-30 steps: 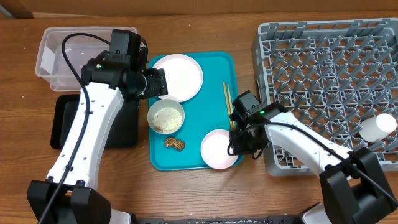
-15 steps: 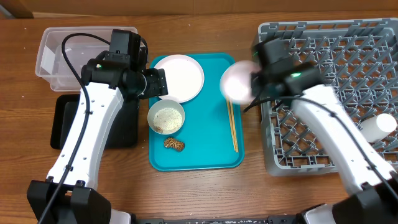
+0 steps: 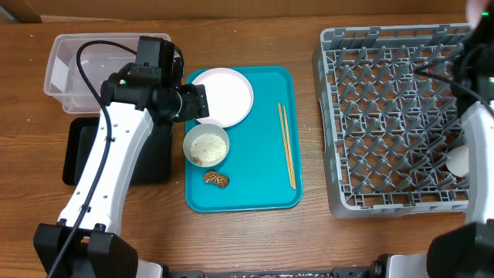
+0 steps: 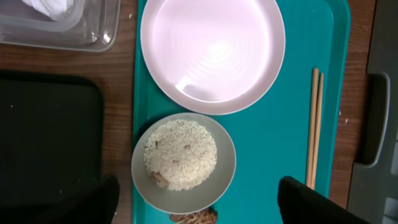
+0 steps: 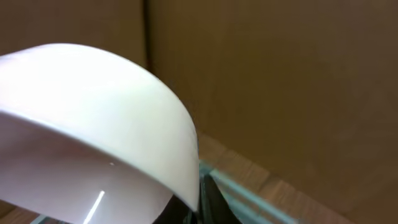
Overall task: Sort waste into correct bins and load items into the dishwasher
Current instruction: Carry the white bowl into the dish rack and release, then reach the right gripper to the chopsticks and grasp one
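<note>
Concealment marks the right side of your scene. The right tool (image 5: 200, 198) is cut off at the far right corner of the overhead view. Only its wrist camera shows it clenched on the small plate (image 5: 93, 118), whose white rim fills the left of that frame above one dark finger (image 5: 212, 200). How the plate sits against the dish rack (image 3: 386, 116) you cannot tell. The right arm (image 3: 478, 139) also covers part of a white cup (image 3: 457, 162) among the pegs at the rack's right edge.

On the left, your left arm (image 3: 108, 162) hides much of the black tray (image 3: 73, 154). The clear tub (image 3: 65, 66) beyond it holds a white scrap (image 4: 53, 6), cropped by the top of the wrist frame. The left tool (image 4: 198, 186) hangs released and wide, grasping nothing, over the tray's left side by the bowl (image 3: 206, 145) of rice (image 4: 180, 154) and the large plate (image 3: 225, 94). A brown lump (image 3: 217, 178) lies near of the bowl, half cropped in the wrist view.

Chopsticks (image 3: 286, 145) lie lengthwise close to the right rim of the teal tray (image 3: 262, 197). The tray's middle and near right corner are open, a bare strip of bench (image 3: 309, 232) separates tray from rack, and most of the rack's grid stands free.
</note>
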{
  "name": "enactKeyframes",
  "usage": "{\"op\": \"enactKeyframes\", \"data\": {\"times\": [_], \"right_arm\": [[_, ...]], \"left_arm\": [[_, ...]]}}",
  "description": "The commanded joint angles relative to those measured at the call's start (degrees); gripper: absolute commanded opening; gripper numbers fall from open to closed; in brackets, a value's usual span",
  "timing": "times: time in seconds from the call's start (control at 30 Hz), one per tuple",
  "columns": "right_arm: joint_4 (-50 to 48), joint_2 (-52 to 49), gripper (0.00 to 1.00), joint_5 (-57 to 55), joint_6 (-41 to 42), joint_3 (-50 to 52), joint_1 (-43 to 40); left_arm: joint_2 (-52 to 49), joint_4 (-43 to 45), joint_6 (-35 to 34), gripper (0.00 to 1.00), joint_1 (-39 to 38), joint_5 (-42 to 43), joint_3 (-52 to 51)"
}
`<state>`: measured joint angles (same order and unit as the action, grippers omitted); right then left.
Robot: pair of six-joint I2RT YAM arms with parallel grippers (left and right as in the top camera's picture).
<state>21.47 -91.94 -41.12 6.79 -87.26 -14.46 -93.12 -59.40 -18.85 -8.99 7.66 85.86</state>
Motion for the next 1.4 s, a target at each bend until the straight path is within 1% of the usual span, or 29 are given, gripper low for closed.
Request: {"op": "enactKeyframes", "data": {"times": [0.0,0.17,0.23,0.33,0.47,0.5,0.57,0.67,0.87,0.9,0.97,1.0,1.03,1.13,1.23,1.27,1.33,1.37], "right_arm": [[-5.8,-6.2,0.04,-6.5,-10.2,-1.1,-4.8],[-14.3,-15.4,0.04,-11.5,-17.6,-1.1,-8.5],[-16.4,-19.0,0.04,-13.6,-17.8,-1.1,-9.4],[-16.4,-23.3,0.04,-13.3,-17.5,-1.1,-9.7],[-13.7,-26.8,0.04,-13.3,-17.2,-1.1,-9.2],[-12.4,-27.2,0.04,-13.3,-16.3,-1.1,-8.9],[-5.5,-27.5,0.04,-12.8,-7.6,-1.1,-7.9],[1.4,-27.5,0.04,-12.2,-0.7,-1.1,-7.1],[12.2,-27.4,0.05,-6.6,5.5,-1.1,-5.9],[13.2,-27.4,0.1,-5.2,5.5,-1.1,-5.7],[14.7,-27.0,0.28,-3.1,5.7,-1.1,-5.5],[15.4,-26.4,0.32,-2.2,6.6,-1.1,-5.4],[16.4,-25.1,0.39,-0.4,7.8,-1.1,-5.3],[17.1,-21.1,0.56,3.5,8.3,-1.1,-5.3],[18.2,-15.2,0.67,7.1,8.2,-1.1,-4.9],[18.6,-13.3,0.72,9.1,8.2,-1.1,-4.7],[19.9,-9.2,0.78,16.0,8.0,-1.1,-3.9],[21.3,-6.6,0.79,23.8,7.3,-1.1,-3.1]], "left_arm": [[1.0,0.1,1.1,0.84,0.0,-0.6,0.5],[1.0,0.0,1.1,0.84,0.0,-0.6,0.5],[1.0,0.0,1.1,0.84,0.0,-0.6,0.5],[1.0,0.0,1.1,0.85,0.0,-0.6,0.5],[1.0,0.0,1.1,0.85,0.0,-0.6,0.5],[1.0,0.0,1.1,0.85,0.0,-0.6,0.5],[1.0,0.1,1.0,0.85,0.0,-0.6,0.5],[1.0,0.0,1.0,0.85,0.0,-0.6,0.5],[1.0,-0.2,1.1,0.86,0.0,-0.6,0.5],[1.0,-0.2,1.1,0.85,0.0,-0.6,0.5],[1.0,-0.2,1.1,0.86,0.0,-0.6,0.5],[1.0,-0.2,1.1,0.86,0.0,-0.6,0.5],[1.0,-0.2,1.1,0.86,0.0,-0.6,0.5],[1.0,-0.2,1.1,0.86,0.0,-0.6,0.5],[1.0,-0.2,1.1,0.86,0.0,-0.6,0.5],[1.0,-0.2,1.1,0.87,0.0,-0.6,0.5],[1.0,-0.1,1.1,0.89,0.0,-0.6,0.5],[1.0,-0.2,1.1,0.89,0.0,-0.6,0.5]]}}
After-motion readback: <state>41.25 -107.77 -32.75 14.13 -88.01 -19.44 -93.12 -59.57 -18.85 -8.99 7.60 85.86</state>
